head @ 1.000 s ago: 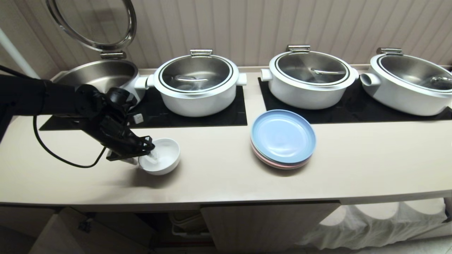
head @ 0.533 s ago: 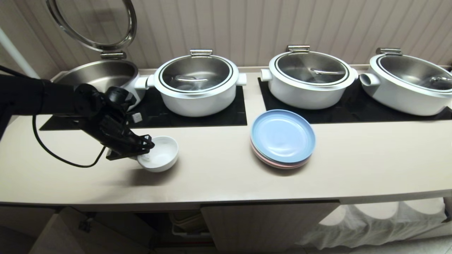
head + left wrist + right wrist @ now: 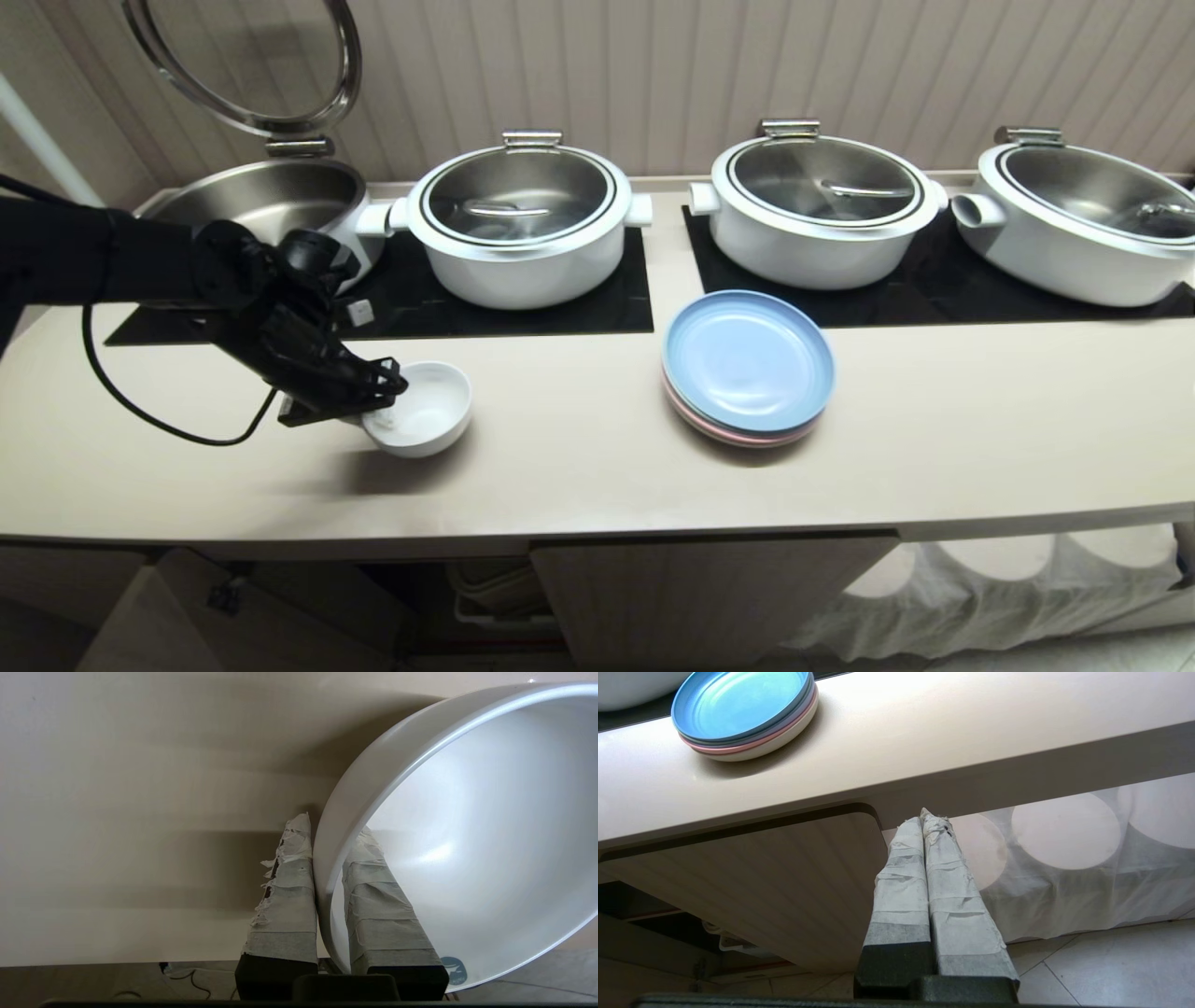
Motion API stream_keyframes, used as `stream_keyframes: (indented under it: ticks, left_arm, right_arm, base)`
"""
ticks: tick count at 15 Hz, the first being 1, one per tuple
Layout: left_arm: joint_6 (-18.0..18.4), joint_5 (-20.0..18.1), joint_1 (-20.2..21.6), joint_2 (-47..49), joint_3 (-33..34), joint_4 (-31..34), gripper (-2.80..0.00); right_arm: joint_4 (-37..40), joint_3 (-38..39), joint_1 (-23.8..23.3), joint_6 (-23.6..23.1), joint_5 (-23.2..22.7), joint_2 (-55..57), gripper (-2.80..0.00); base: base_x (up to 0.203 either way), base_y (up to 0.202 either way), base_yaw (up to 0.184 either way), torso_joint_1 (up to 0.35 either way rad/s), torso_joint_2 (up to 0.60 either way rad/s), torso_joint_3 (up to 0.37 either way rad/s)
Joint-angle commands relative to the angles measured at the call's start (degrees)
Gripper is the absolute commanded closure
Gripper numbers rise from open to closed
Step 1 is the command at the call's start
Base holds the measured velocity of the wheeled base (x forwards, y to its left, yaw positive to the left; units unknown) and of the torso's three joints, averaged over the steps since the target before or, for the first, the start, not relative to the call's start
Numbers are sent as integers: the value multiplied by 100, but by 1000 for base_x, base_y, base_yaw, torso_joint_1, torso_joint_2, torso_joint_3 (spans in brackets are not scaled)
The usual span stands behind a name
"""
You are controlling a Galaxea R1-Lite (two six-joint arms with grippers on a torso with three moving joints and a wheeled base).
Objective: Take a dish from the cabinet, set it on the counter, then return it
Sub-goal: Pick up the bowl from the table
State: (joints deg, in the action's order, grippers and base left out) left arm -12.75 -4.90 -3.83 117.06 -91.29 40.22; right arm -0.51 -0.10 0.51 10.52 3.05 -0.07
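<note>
Lower left of the head view: our left gripper is clamped on the bowl rim, bowl on the counter. Return step, we judge; next: lift w/o tilting, toward the cabinet. Right gripper pressed together, idle.

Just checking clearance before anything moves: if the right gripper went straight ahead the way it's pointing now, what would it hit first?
Most likely the front edge of the counter. The right gripper, shut and parked below it, points nearly level toward that edge, between the cabinet door and the white cloth. Depth is hard to judge.
</note>
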Motion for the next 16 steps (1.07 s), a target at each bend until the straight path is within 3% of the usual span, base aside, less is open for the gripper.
stream_keyframes:
  ticks: [1, 7, 16]
  left_arm:
    - [-170, -2, -4, -126, 69, 69, 0]
    - [-219, -69, -2, -771, 778, 99, 0]
    - [-713, -125, -17, -1971, 2373, 33, 0]
  right_arm:
    - [-2, 1, 2, 11, 3, 7, 0]
    - [-2, 1, 2, 3, 3, 7, 0]
    - [-2, 1, 2, 11, 3, 7, 0]
  base:
    - [0, 0, 0, 0, 0, 0]
    - [0, 0, 0, 0, 0, 0]
    - [0, 0, 0, 0, 0, 0]
